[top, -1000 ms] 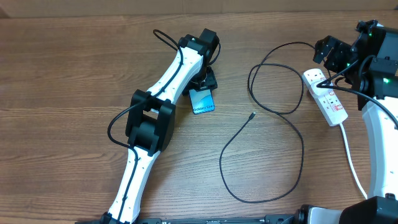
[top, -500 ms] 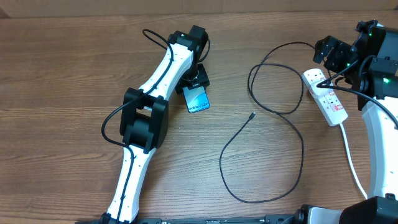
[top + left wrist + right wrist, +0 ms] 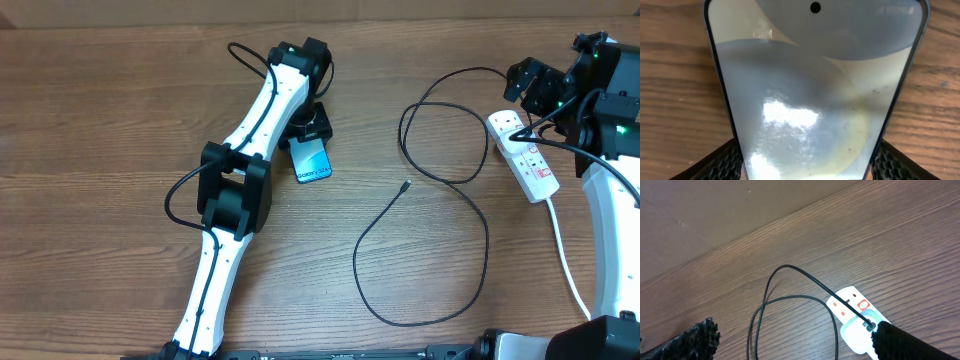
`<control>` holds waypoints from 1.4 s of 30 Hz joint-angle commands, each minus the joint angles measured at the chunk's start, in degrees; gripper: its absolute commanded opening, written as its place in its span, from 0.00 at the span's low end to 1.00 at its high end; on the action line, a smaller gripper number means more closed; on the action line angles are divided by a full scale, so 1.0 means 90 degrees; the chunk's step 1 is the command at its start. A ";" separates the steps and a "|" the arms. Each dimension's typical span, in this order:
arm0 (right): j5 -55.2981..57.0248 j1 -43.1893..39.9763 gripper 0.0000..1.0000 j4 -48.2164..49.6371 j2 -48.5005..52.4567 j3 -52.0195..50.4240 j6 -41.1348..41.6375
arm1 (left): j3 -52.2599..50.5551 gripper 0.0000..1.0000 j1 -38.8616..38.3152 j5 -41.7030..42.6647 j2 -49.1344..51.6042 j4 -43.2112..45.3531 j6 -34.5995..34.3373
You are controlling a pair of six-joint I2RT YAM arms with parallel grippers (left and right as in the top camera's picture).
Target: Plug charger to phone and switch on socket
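Two arms going: left gripper (image 3: 308, 135) is clamped on the phone (image 3: 312, 162), which is held tilted over the table (image 3: 100, 120) left of centre. The charger (image 3: 487, 240) loops mid-table, its plug end at the socket (image 3: 527, 160) far right. The right gripper (image 3: 535, 88) hovers above it, fingers wide apart.

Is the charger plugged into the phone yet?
No, unplugged: the charger's connector lies bare on the table, apart from the phone.
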 commanded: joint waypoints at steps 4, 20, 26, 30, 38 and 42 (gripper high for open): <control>0.0063 -0.0012 1.00 0.0027 -0.0012 0.0160 0.0049 | 0.0573 0.66 0.0036 -0.0005 0.0068 -0.0260 0.0272; 0.0063 -0.0012 1.00 0.0024 -0.0012 0.0160 0.0049 | 0.0702 0.68 0.0466 0.4002 0.0068 -0.0495 0.1540; 0.0063 -0.0012 1.00 0.0024 -0.0012 0.0163 0.0049 | 0.0702 0.68 0.0891 0.6200 0.0068 -0.0505 0.1766; 0.0063 -0.0012 1.00 0.0024 -0.0012 0.0163 0.0049 | 0.0702 0.68 0.1166 0.7346 0.0068 -0.0505 0.1761; 0.0063 -0.0012 1.00 0.0024 -0.0012 0.0160 0.0049 | 0.0702 0.68 0.1450 0.9066 0.0068 -0.0500 0.1729; 0.0063 -0.0012 1.00 0.0024 -0.0012 0.0163 0.0049 | 0.0702 0.67 0.1486 0.9420 0.0068 -0.0500 0.1685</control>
